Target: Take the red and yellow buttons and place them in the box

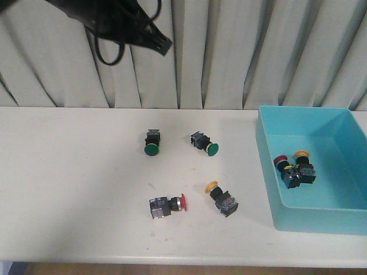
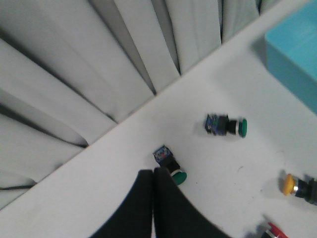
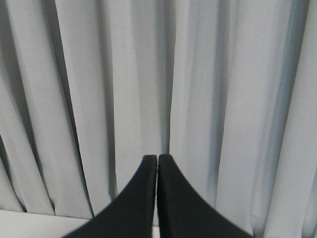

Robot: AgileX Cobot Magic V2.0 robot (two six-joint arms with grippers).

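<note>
We see both claws pressed closed, holding nothing: left claw [image 2: 153, 173], right claw [image 3: 157, 161]. Only the front view shows the red button [image 1: 283, 160] inside the box [image 1: 312, 220].

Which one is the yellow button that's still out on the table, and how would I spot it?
Start at the light blue box on the right and look just left of its near corner. There lies the yellow button on its side, cap pointing away. The neighbour to its left has a red cap, and the two beyond are green.

Before you lies a white table [image 1: 69, 189], its front edge running along the bottom of the front view. Behind it hangs a pale grey curtain [image 1: 229, 51] in vertical folds, evenly lit, shadowed between pleats.
</note>
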